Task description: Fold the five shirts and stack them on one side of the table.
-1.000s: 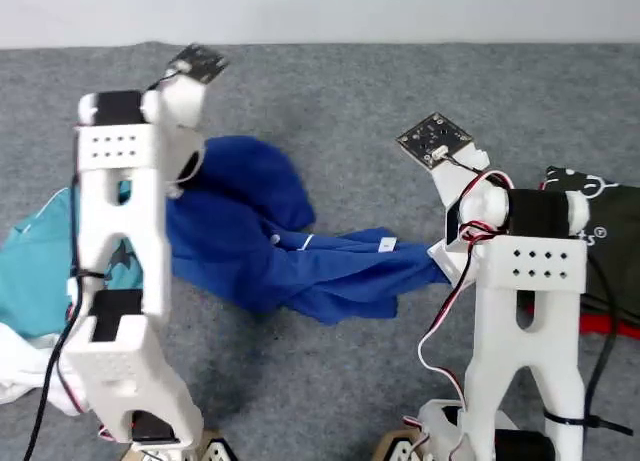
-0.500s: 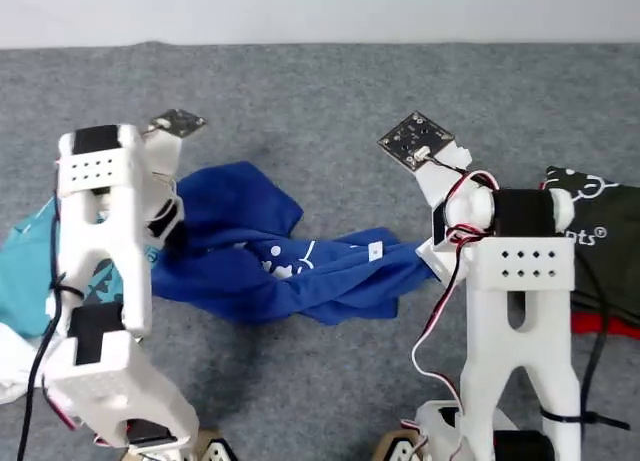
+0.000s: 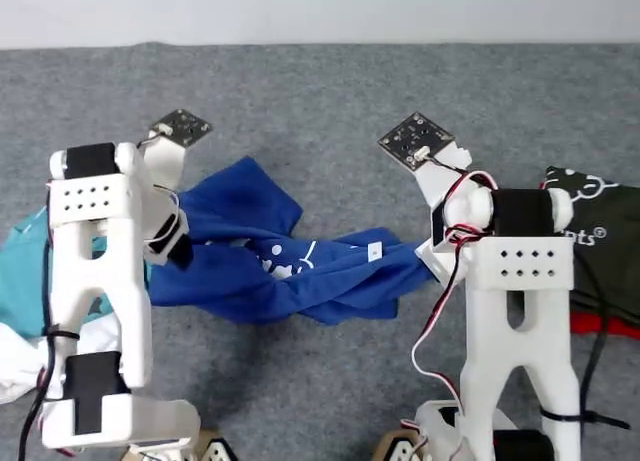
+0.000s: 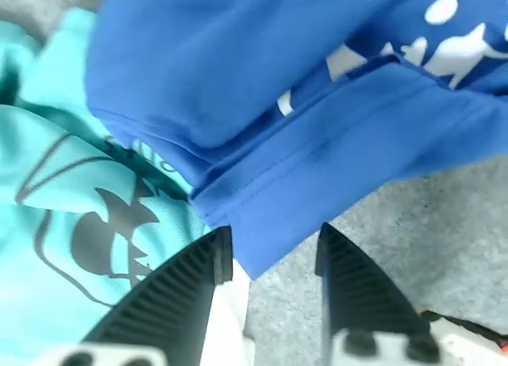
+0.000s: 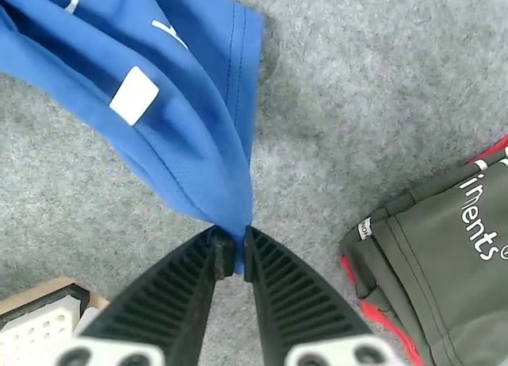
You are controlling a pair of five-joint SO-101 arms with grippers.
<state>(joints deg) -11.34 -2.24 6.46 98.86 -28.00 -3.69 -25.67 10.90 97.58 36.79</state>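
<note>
A blue shirt (image 3: 280, 271) lies bunched and stretched across the middle of the grey table. My right gripper (image 5: 232, 251) is shut on one corner of the blue shirt (image 5: 182, 104), low over the table; in the high view that gripper (image 3: 436, 261) is at the cloth's right end. My left gripper (image 4: 266, 283) stands open at the other end, with the edge of the blue shirt (image 4: 278, 104) lying below its fingers (image 4: 186, 294). A teal shirt (image 4: 71, 207) lies just under and beside that edge.
A dark folded shirt (image 3: 610, 251) with red cloth under it lies at the right edge, close to the right gripper (image 5: 444, 255). The teal shirt (image 3: 25, 281) and a white garment (image 3: 20, 371) are heaped at the left edge. Bare table (image 3: 330, 101) stretches behind the arms.
The left arm has come down and back toward the near left, and the raised blue cloth has sunk and stretched flatter. The right arm shifted slightly left, still gripping.
</note>
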